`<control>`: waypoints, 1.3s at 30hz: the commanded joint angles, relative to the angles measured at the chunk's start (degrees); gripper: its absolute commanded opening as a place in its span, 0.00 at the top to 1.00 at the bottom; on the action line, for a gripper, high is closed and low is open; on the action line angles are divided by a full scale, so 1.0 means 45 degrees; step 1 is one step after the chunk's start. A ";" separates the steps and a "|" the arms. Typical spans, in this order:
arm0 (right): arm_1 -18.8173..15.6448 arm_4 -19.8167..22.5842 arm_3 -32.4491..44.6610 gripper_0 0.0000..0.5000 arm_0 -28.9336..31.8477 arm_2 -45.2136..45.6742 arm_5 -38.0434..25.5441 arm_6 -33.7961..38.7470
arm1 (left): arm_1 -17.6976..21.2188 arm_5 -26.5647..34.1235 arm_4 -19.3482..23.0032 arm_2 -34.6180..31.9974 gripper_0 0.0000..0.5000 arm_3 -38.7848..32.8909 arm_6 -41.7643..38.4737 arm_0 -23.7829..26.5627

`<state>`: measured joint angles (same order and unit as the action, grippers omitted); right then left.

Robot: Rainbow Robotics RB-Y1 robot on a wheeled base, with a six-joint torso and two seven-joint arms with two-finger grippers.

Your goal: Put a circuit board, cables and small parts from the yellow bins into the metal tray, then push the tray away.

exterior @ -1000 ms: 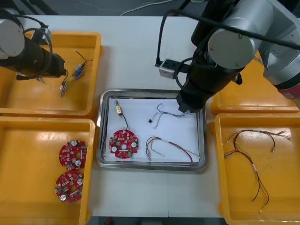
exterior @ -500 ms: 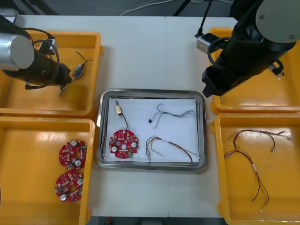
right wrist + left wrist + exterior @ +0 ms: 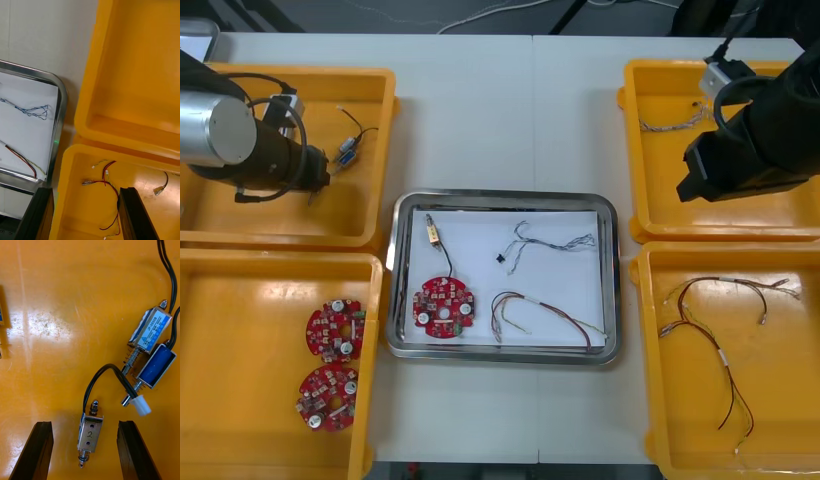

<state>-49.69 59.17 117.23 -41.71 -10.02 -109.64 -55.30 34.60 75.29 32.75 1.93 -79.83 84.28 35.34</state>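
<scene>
The metal tray, white inside, holds a round red circuit board, a small metal part on a black lead, a blue and white twisted cable and a red and yellow cable. My left gripper hangs low in the far left yellow bin. In the left wrist view it is open, with a small metal part marked "2" lying between its fingers. My right gripper is open and empty by the seam of the two right bins.
Two more small metal parts lie just beyond the fingers. Two circuit boards rest in the near left bin. Red and yellow cables lie in the near right bin, and another cable in the far right bin.
My right arm has pulled away from the tray to the right, leaving the blue and white cable lying in it. My left gripper has shifted slightly over the small parts.
</scene>
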 commanded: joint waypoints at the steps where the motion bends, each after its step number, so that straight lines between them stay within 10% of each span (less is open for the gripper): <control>1: -0.0949 -0.0220 0.1233 0.00 0.1456 0.1387 -0.0081 0.1078 | -0.0384 -0.0559 -0.0305 0.0332 0.00 0.0221 0.1778 -0.0196; 8: -0.1437 0.0054 0.2034 0.00 0.3488 0.3281 -0.0081 0.1136 | -0.0540 -0.0852 -0.0481 0.0450 0.05 0.0436 0.1954 -0.0196; 13: -0.1574 0.0366 0.2249 0.00 0.4777 0.4433 -0.0081 0.0941 | -0.0521 -0.0852 -0.0501 0.0528 0.88 0.0436 0.1876 -0.0196; 15: -0.1574 0.0425 0.2249 0.00 0.5109 0.4687 -0.0081 0.0921 | -0.0521 -0.0852 -0.0462 0.0528 1.00 0.0436 0.1856 -0.0196; 27: -0.1555 0.0386 0.2249 0.00 0.6300 0.5664 -0.0081 0.0277 | -0.0287 -0.0383 -0.0052 0.0274 1.00 -0.0052 0.1641 -0.0099; 39: -0.1555 0.0190 0.2249 0.00 0.7120 0.5664 0.0028 -0.1286 | 0.0573 0.4129 0.0027 -0.0390 1.00 -0.3587 -0.0546 0.0331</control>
<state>-54.33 60.38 125.79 -11.89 13.71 -109.77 -60.68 34.69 90.20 32.11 2.65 -92.06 87.43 35.18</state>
